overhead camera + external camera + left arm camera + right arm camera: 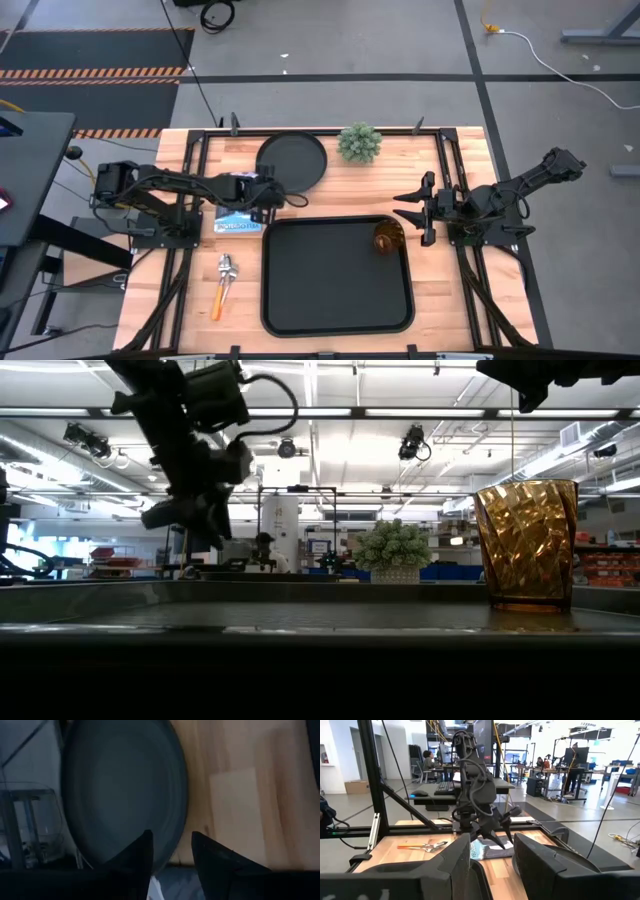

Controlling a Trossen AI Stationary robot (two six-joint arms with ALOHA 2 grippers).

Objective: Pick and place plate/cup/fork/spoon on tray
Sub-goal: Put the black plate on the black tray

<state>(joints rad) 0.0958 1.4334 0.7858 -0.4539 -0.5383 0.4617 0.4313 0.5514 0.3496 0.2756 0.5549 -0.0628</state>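
Lying lengthwise along the tray's [300, 320] short side — fork [220, 296], spoon [226, 267]; both jaws parted, empty.

plate [120, 795] edge-cropped; spoon [226, 266] indistinct

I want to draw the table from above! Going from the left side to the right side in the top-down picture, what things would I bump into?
Fork and spoon lying together → left gripper, open, by the plate → plant → cup on the tray → right gripper, open.
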